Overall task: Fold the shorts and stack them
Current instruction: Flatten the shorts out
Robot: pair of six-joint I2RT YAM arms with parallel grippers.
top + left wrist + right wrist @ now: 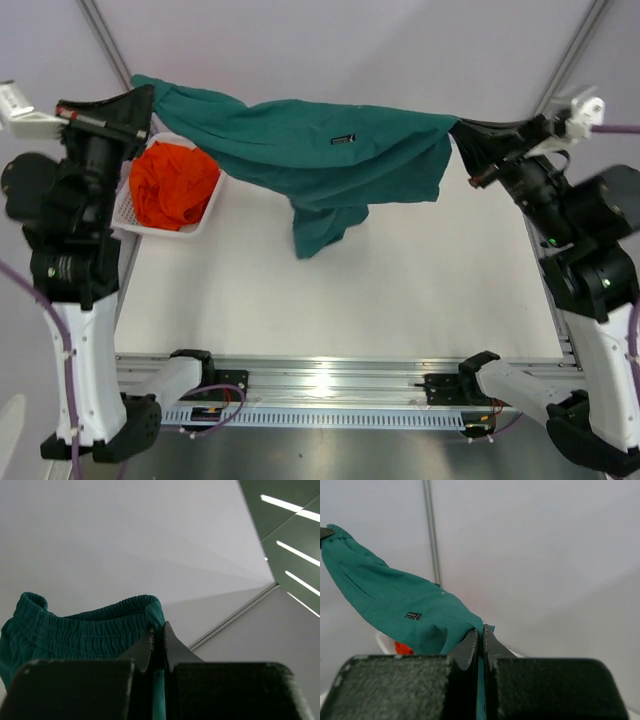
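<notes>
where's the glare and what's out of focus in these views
Top external: glare on the metal rail. Left wrist: bright light strips top right; left end effector dark and blurred up close, teal shorts sharper. Right wrist: right end effector blurred, the shorts' label crisp.

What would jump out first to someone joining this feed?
The dark teal-green fabric shorts hang stretched between the left hand and the right hand over the far side of the white table. The bright orange fabric shorts sit bunched in the white mesh plastic basket at far left.
</notes>
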